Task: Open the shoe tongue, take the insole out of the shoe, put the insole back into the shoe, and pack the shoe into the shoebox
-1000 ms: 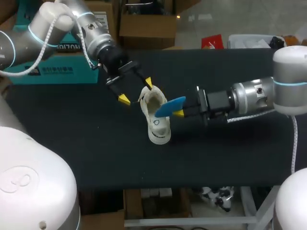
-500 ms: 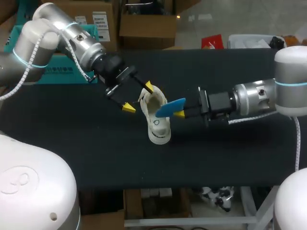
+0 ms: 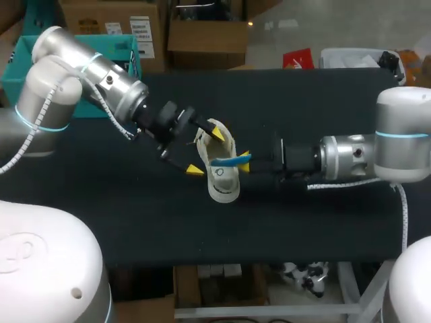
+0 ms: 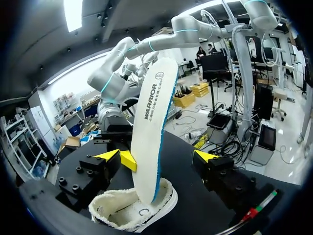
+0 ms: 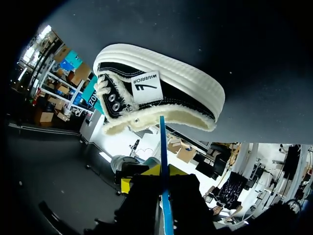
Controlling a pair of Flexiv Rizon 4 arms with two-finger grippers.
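Left claw (image 3: 205,151) wide around insole (image 3: 223,183)

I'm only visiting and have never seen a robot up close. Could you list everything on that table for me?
shoe: one, black with white sole and fleecy lining, mid-table.
insole: one, white with blue edge, one end down in the shoe, the rest sticking out.
box: one, teal, far left corner, behind the left arm.
table: one, black.
left gripper: one, yellow-tipped, open, fingers either side of the insole.
right gripper: one, yellow-tipped, shut on the insole.
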